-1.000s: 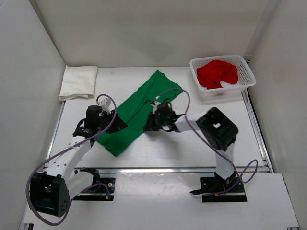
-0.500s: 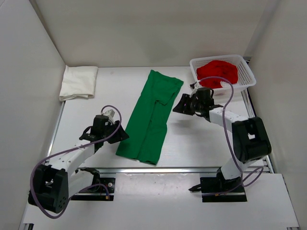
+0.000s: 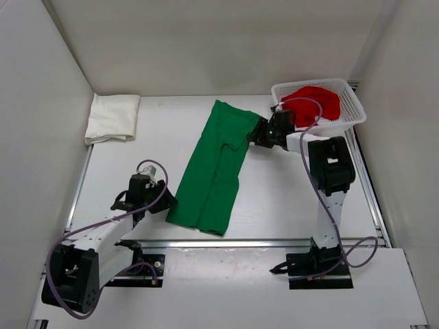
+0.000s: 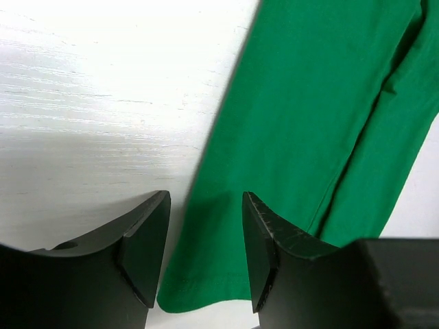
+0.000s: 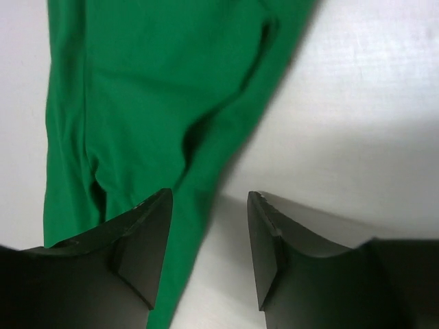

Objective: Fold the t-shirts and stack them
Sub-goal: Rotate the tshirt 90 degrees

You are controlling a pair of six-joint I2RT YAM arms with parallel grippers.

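cream-white shirt [image 3: 112, 117] lay folded, far left | left gripper [image 4: 206, 199] half open, empty, over the green shirt [image 3: 216, 168]'s near-left hem corner; shirt a long strip mid-table | right gripper [image 5: 209, 193] half open, empty, at its far-right corner | red shirt [image 3: 312, 103] in basket [image 3: 354, 104] | advice: pinch all layers at both corners, then fold end to end squarely

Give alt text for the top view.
A green t-shirt, folded into a long strip, lies mid-table; the left hand and right hand are open at opposite corners. Cream t-shirt folded far left; red t-shirt in the basket.
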